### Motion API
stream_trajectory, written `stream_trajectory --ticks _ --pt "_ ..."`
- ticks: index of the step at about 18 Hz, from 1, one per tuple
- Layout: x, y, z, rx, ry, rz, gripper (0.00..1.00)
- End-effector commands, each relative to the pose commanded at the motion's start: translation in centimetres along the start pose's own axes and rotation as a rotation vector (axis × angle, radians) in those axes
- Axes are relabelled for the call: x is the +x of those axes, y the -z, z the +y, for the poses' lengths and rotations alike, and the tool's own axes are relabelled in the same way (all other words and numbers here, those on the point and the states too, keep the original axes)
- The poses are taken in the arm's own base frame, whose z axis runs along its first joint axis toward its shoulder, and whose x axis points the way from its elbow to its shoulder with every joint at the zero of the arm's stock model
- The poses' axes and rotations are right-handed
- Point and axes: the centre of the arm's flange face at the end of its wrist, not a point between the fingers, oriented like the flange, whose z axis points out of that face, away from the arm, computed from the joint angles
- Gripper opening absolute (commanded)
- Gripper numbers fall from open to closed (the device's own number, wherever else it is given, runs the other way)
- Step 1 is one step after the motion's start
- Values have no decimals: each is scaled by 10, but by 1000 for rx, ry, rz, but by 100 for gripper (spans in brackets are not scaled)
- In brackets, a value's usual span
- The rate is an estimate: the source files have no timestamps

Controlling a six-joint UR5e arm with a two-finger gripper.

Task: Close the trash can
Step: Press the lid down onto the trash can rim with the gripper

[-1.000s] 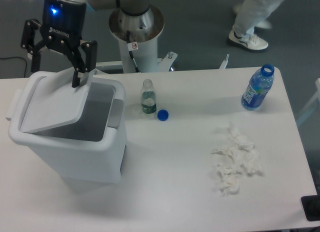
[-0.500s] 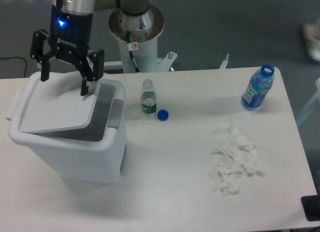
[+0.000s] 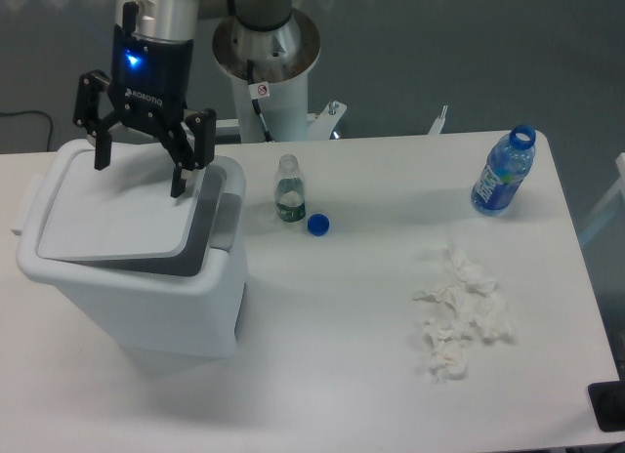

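The trash can is a large white bin standing at the left of the table. Its flat white lid lies nearly level over the opening, with a dark gap left along its right side. A grey latch tab shows on the right rim. My gripper hangs open above the lid's far edge, fingers spread wide, the right fingertip close to or touching the lid's right corner.
A small clear bottle stands uncapped right of the bin, its blue cap beside it. A blue water bottle stands far right. Crumpled tissues lie front right. The robot base rises behind the table.
The gripper moved right and lower over the bin. The lid dropped from a tilted position to nearly flat, narrowing the dark opening.
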Motion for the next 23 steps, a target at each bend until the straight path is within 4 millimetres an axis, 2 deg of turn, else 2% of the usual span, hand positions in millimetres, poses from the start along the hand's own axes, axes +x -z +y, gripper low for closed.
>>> stream_trajectory --ticks 15,18,23 --pt "-13 -25 2 -33 3 16 100" --pt "-22 -28 5 -39 10 12 100" --pt "-23 -29 5 -41 8 13 100"
